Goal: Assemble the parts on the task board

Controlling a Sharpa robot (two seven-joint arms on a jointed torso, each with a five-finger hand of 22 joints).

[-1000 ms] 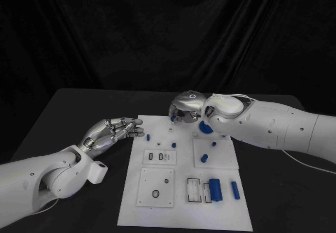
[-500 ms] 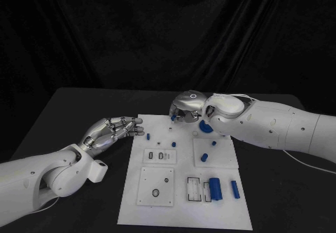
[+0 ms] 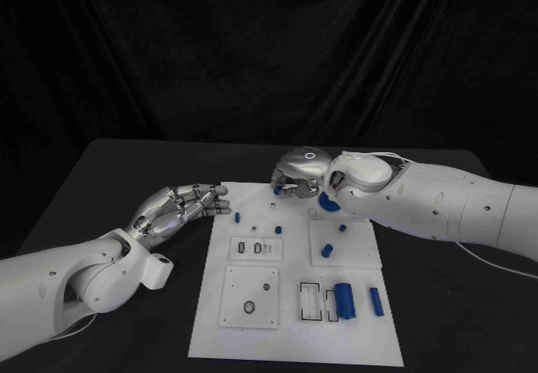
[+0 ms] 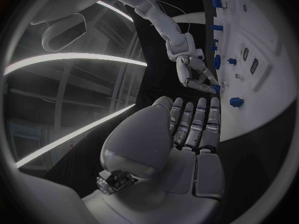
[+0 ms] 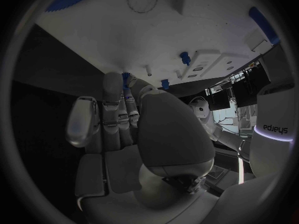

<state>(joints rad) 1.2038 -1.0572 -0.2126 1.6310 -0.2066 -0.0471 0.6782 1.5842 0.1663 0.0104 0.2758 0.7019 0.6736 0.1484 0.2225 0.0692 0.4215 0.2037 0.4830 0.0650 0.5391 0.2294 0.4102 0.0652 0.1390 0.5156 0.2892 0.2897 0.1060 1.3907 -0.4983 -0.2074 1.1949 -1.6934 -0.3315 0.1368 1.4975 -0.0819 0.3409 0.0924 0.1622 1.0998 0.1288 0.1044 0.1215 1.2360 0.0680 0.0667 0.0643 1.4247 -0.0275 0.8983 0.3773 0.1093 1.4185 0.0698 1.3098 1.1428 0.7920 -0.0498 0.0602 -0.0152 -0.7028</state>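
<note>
The white task board [image 3: 291,334] lies in the middle of the black table. At its far edge my right hand [image 3: 301,172] reaches down and pinches a small blue part [image 3: 277,189] in its fingertips; the part shows at those fingertips [image 5: 127,78] and against the board's edge [image 4: 216,88]. My left hand [image 3: 179,210] hovers at the board's left edge with its fingers straight, side by side, and nothing in them. A short blue peg [image 3: 236,217] stands just beyond its fingertips [image 4: 212,109].
More blue parts are on the board: a large oval piece [image 3: 329,203] under my right arm, a small peg [image 3: 278,231], a short piece [image 3: 327,251], a thick cylinder [image 3: 345,301] and a thin one [image 3: 377,303] near the front right. Empty sockets [image 3: 250,310] lie front left.
The left hand has not moved. The right hand stays at the far edge with the small blue part still pinched.
</note>
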